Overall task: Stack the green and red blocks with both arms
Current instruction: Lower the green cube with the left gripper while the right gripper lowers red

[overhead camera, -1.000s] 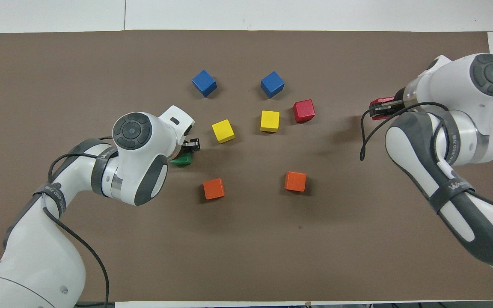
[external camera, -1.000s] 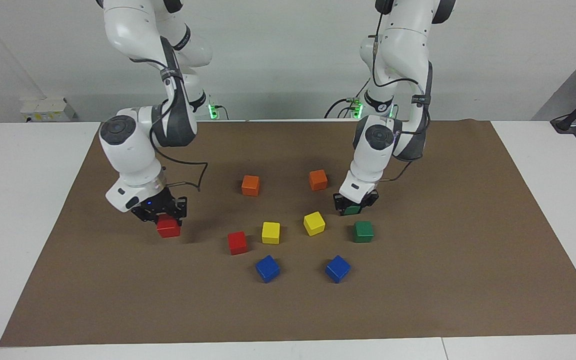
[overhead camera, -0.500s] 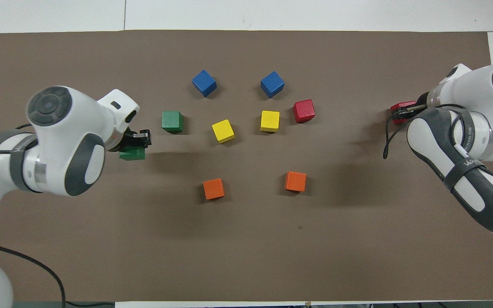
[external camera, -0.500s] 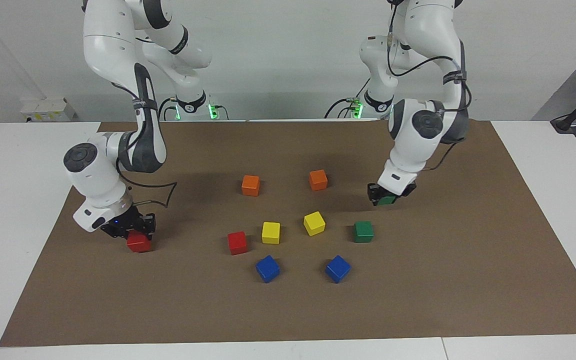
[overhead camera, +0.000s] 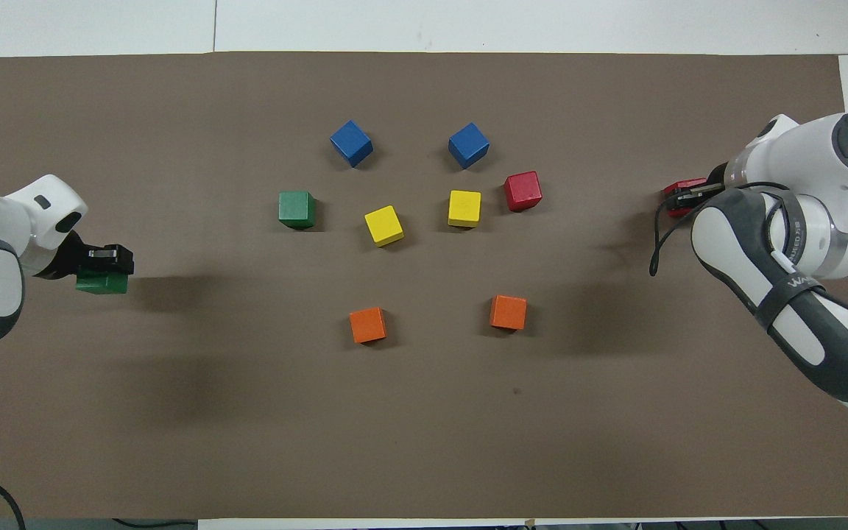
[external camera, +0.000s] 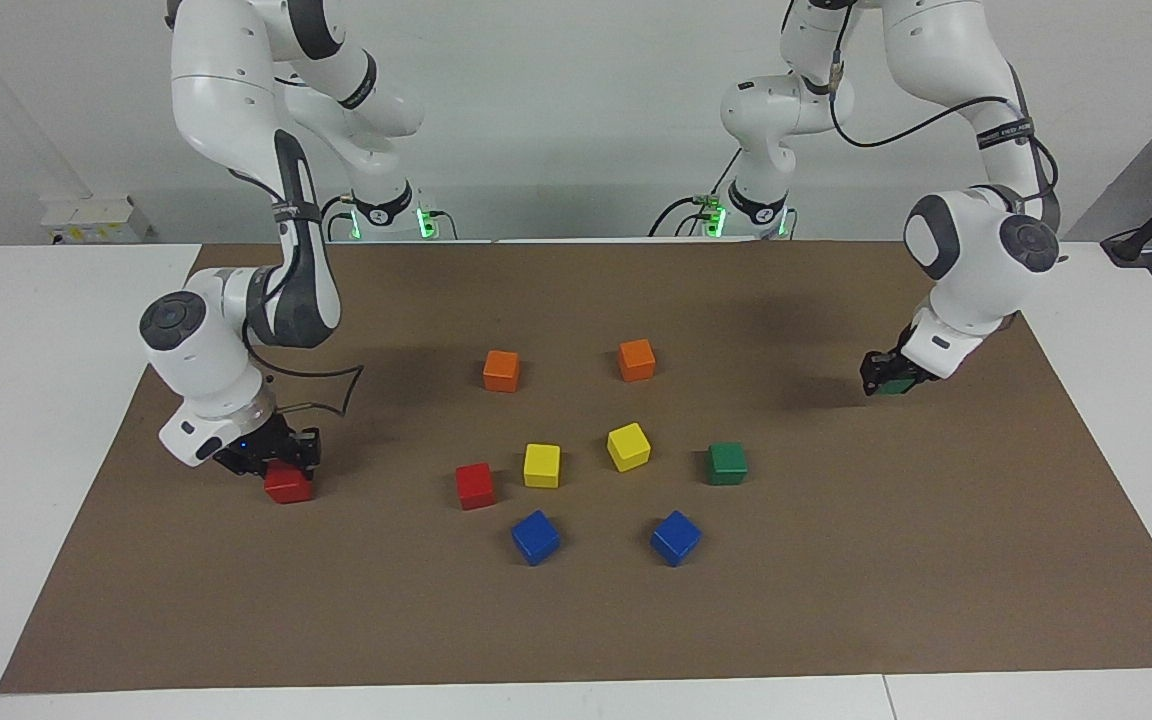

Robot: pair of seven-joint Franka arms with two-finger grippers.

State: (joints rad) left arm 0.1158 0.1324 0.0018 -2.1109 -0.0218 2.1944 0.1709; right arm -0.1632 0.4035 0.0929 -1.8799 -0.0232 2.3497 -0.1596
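Each hand grips one small matte cube, the left hand (external camera: 894,378) a dark green cube (external camera: 898,386) at mid-right, the right hand (external camera: 271,455) a bright red cube (external camera: 288,485) at lower-left, probably founding separate stacks.

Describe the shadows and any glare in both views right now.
Facing view: soft dark shadows lie on the brown mat beneath both arms, a small one beside each cube, and green lights glow at the arm bases. Overhead view: broad blurry arm shadows cross the mat, with no glare on it.
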